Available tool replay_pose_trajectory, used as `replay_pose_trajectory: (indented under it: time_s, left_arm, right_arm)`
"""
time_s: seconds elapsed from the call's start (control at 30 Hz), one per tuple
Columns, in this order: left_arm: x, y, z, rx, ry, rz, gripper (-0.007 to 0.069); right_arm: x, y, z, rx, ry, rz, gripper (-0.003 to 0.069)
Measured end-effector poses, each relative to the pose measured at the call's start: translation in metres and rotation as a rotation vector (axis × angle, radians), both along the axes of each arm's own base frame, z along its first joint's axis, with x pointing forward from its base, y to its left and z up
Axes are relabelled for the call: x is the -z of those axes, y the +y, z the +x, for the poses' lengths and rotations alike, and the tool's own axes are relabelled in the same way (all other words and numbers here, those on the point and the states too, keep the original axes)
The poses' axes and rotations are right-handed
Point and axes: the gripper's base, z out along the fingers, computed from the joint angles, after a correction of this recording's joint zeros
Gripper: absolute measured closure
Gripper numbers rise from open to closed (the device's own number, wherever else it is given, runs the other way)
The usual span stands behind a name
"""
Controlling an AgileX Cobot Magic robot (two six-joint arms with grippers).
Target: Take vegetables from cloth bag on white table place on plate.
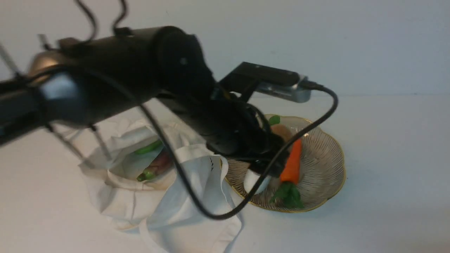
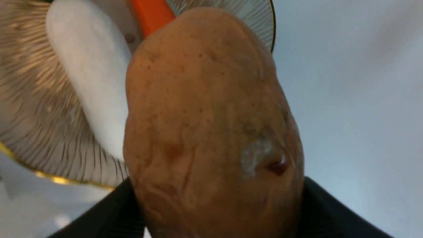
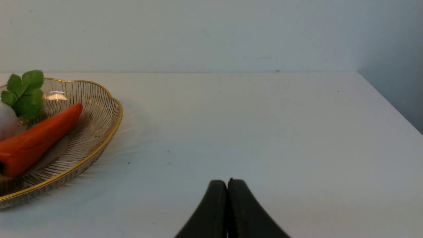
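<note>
tan potato (image 2: 211, 132) held above gold-rimmed plate (image 1: 327, 151), eggplant (image 1: 160, 163) and green pod (image 1: 149, 147) inside open cloth bag (image 1: 197, 196)

On the table (image 1: 386, 158) the cloth bag (image 1: 182, 196) lay left of the plate (image 1: 327, 154), its edge touching the rim. Inside the bag, the pod (image 1: 149, 147) lay behind the eggplant (image 1: 160, 165). In the plate a carrot (image 1: 292, 161) lay just right of a radish (image 1: 255, 182). My left pincer (image 2: 218, 215) held the potato (image 2: 211, 125) above the plate.

Lab setup, white table (image 3: 264, 132), bare wall (image 3: 198, 33)
</note>
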Motion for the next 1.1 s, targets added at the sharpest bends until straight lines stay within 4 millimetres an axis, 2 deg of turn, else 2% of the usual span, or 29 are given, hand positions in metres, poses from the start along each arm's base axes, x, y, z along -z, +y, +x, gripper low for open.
replay_pose_trajectory:
  time_s: [0.2,0.33,0.5,0.73,0.87,0.93,1.03,1.1]
  left_arm:
    - [0.048,-0.032,0.042,-0.004,0.039,0.025,0.0132]
    - [0.065,-0.048,0.058,-0.013,0.064,-0.004,0.0132]
    - [0.071,-0.057,0.065,-0.003,0.065,-0.056,0.0125]
    - [0.068,-0.059,0.067,0.008,0.058,-0.063,-0.0024]
    - [0.059,-0.057,0.068,0.023,0.079,-0.057,-0.0046]
    - [0.051,-0.053,0.069,0.022,0.102,-0.038,-0.0027]
    - [0.037,-0.044,0.072,0.014,0.114,0.025,0.0067]
    - [0.009,-0.027,0.073,0.004,0.08,0.116,0.0274]
  right_arm:
    - [0.0,0.0,0.0,0.0,0.0,0.0,0.0669]
    - [0.0,0.0,0.0,0.0,0.0,0.0,0.0669]
    - [0.0,0.0,0.0,0.0,0.0,0.0,0.0669]
    - [0.0,0.0,0.0,0.0,0.0,0.0,0.0669]
    - [0.0,0.0,0.0,0.0,0.0,0.0,0.0669]
    - [0.0,0.0,0.0,0.0,0.0,0.0,0.0669]
    - [0.0,0.0,0.0,0.0,0.0,0.0,0.0669]
    - [0.0,0.0,0.0,0.0,0.0,0.0,0.0669]
